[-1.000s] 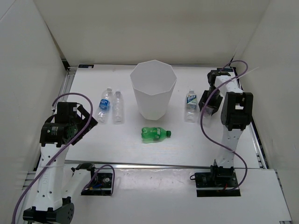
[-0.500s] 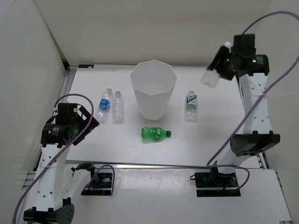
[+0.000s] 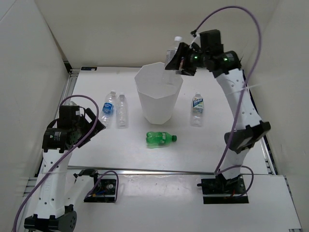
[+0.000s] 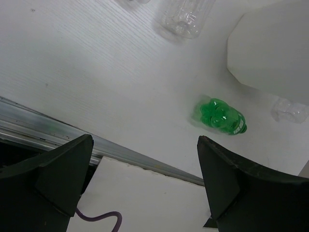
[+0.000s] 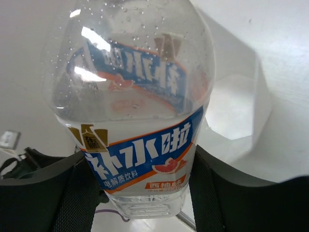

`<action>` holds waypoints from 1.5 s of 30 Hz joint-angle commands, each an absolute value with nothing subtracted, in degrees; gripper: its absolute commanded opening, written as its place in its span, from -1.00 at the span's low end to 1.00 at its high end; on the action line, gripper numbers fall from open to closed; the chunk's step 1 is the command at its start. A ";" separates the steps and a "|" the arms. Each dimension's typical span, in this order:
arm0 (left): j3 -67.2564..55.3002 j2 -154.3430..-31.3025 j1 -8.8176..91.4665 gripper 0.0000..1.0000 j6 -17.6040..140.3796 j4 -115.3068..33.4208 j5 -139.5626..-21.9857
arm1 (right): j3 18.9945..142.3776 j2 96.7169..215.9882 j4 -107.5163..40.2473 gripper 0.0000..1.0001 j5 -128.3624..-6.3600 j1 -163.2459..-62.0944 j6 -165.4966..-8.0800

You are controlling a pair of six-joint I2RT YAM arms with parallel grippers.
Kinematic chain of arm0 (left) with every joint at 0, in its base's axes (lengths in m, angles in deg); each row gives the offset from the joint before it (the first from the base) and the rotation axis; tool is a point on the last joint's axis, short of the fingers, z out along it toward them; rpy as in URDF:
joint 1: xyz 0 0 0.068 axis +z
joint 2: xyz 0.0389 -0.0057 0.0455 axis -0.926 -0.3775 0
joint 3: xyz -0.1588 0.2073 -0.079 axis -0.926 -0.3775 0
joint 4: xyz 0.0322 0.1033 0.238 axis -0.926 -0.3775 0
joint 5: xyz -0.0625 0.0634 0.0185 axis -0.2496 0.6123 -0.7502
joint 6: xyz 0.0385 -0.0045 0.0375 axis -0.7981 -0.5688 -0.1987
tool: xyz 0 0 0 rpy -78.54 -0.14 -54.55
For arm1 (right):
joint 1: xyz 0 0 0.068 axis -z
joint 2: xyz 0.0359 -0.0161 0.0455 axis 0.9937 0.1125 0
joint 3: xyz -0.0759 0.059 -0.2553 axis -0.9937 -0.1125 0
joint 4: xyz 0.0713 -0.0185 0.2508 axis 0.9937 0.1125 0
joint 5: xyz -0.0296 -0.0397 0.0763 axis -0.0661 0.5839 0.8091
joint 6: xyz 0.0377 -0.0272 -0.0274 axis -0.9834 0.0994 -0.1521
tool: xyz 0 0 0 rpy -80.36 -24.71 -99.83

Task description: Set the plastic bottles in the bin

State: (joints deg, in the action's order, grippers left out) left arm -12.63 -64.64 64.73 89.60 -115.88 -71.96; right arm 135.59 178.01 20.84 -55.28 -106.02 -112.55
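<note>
My right gripper point(image 3: 182, 59) is shut on a clear bottle point(image 3: 173, 52) with a white cap and a blue-and-orange label point(image 5: 140, 159), held high over the far right rim of the white faceted bin point(image 3: 158, 93). The bin also shows in the right wrist view point(image 5: 231, 108). A green soda bottle point(image 3: 160, 138) lies in front of the bin and shows in the left wrist view point(image 4: 221, 116). Two clear bottles point(image 3: 109, 108) point(image 3: 122, 110) lie left of the bin, one point(image 3: 196, 108) right of it. My left gripper point(image 3: 91, 126) is open and empty, at the near left.
White walls enclose the table on the left, back and right. A metal rail point(image 3: 164, 170) runs along the table's near edge. Purple cables loop from both arms, and the right arm arches high over the table's right side.
My right arm has lifted the clear bottle from the far right of the table and swung it left, up to the bin's rim. The left arm has barely moved.
</note>
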 commanded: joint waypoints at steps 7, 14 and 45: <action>-9.59 -61.54 65.10 1.00 86.90 -117.75 -72.78 | 138.91 183.64 16.57 0.07 -57.16 -109.47 -111.09; -9.59 -61.54 65.10 1.00 89.97 -118.28 -62.60 | 139.96 179.60 16.57 1.00 -57.69 -109.47 -110.56; 15.08 -122.78 70.20 1.00 74.60 -82.60 -72.68 | 106.83 134.42 36.60 1.00 -60.23 -105.52 -113.37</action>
